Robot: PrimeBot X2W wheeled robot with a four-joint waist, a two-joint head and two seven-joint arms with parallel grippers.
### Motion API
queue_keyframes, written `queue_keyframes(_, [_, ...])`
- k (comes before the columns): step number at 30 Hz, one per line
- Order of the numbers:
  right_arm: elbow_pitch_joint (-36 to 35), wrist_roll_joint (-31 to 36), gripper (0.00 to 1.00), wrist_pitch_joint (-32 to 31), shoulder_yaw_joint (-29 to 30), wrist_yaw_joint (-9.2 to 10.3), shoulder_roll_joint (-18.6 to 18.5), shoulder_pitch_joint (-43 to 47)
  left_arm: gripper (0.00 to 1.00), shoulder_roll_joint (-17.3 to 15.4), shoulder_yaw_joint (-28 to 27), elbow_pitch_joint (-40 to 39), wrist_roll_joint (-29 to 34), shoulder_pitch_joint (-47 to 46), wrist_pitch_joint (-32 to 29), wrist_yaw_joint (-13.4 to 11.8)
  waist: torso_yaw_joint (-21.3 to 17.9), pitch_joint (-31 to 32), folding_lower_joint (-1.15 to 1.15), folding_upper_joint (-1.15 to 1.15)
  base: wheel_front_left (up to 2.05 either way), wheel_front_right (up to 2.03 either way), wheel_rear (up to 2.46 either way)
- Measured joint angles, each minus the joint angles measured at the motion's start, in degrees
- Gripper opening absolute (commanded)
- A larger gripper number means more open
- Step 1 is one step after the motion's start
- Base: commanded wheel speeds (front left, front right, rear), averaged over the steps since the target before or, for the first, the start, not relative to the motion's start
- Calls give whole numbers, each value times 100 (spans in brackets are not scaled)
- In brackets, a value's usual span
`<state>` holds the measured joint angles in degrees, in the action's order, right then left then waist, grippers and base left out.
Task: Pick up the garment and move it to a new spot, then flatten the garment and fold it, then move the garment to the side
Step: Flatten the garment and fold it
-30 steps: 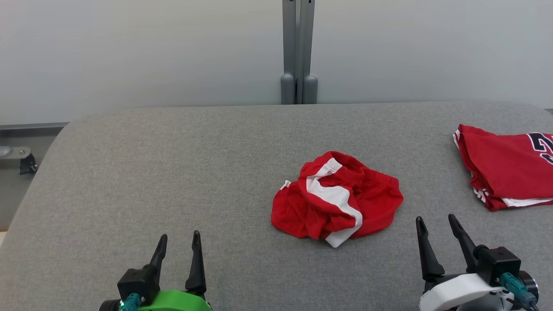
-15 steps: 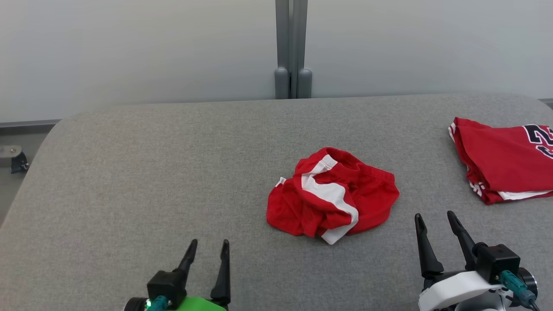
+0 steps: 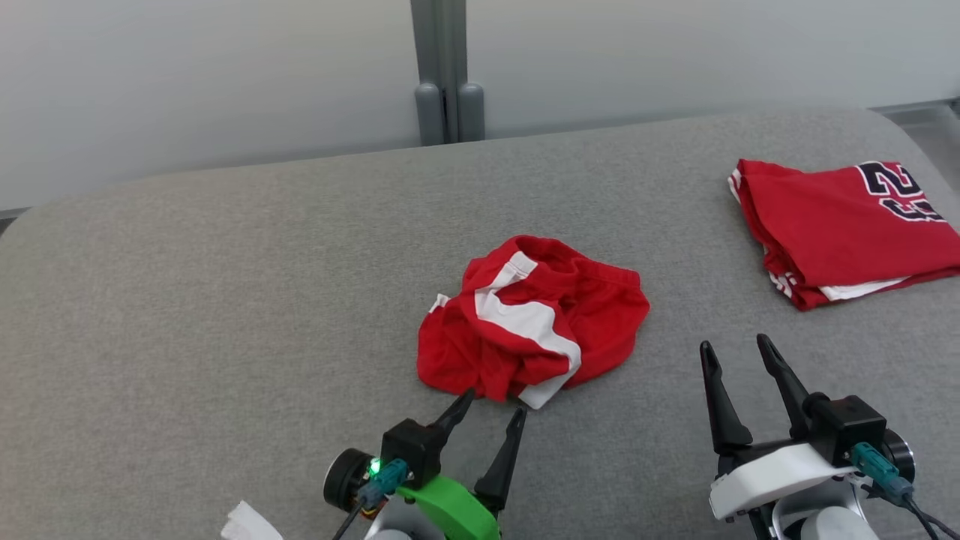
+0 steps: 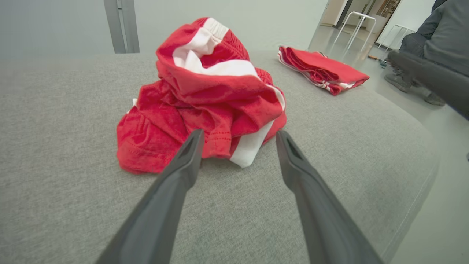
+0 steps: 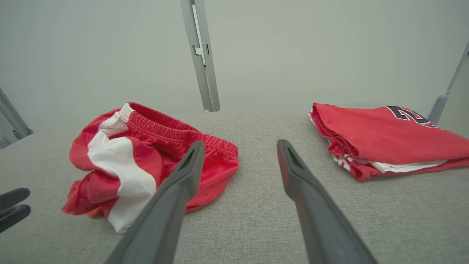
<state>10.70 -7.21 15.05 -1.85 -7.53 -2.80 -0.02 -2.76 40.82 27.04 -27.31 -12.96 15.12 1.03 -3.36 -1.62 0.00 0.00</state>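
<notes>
Now left gripper [image 3: 494, 403] nearer garment [image 3: 532, 322], fingers [image 3: 504, 457] apart

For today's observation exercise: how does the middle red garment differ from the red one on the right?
The middle garment lies crumpled in a heap; the right garment is folded flat. The middle garment shows a broad white stripe; the right garment shows dark numerals. Both are red, with white, on the grey surface.

We take this for a lab or test room. A grey cloth-covered worktop [image 3: 187, 300] stands against a bare pale partition [image 3: 187, 75] with a metal post [image 3: 442, 67]. Past its edge we see a shiny floor [image 4: 439, 227], white stools [image 4: 358, 15] and a seated person [image 4: 443, 40].
</notes>
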Motion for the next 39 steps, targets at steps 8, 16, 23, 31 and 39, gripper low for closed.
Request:
queue_keyframes(8, [-62, -46, 100, 0, -46, 0, -2, -160, 100, -1, 188, 927, -550, -654, 0, -252, -490, -308, 0, 0, 0, 0, 0])
queue_keyframes(16, [-51, -84, 100, 0, 49, 0, -9, -112, 0, -1, -42, 845, -543, -713, 0, -289, -713, -377, 0, 0, 0, 0, 0])
queue_keyframes(23, [-31, -164, 100, 0, 47, 0, -4, 58, 0, -64, -550, -260, 41, -222, 0, -315, -524, -125, 0, 0, 0, 0, 0])
queue_keyframes(31, [-33, -248, 100, 0, 107, 0, -3, 163, 0, -532, -942, -1774, 464, 261, -12, -445, -105, 219, 0, 0, 0, 0, 0])
queue_keyframes(39, [-65, -279, 100, 0, 42, 0, -3, 171, 0, -1189, -1381, -1708, 151, 317, -906, -509, 85, 331, 0, 0, 0, 0, 0])
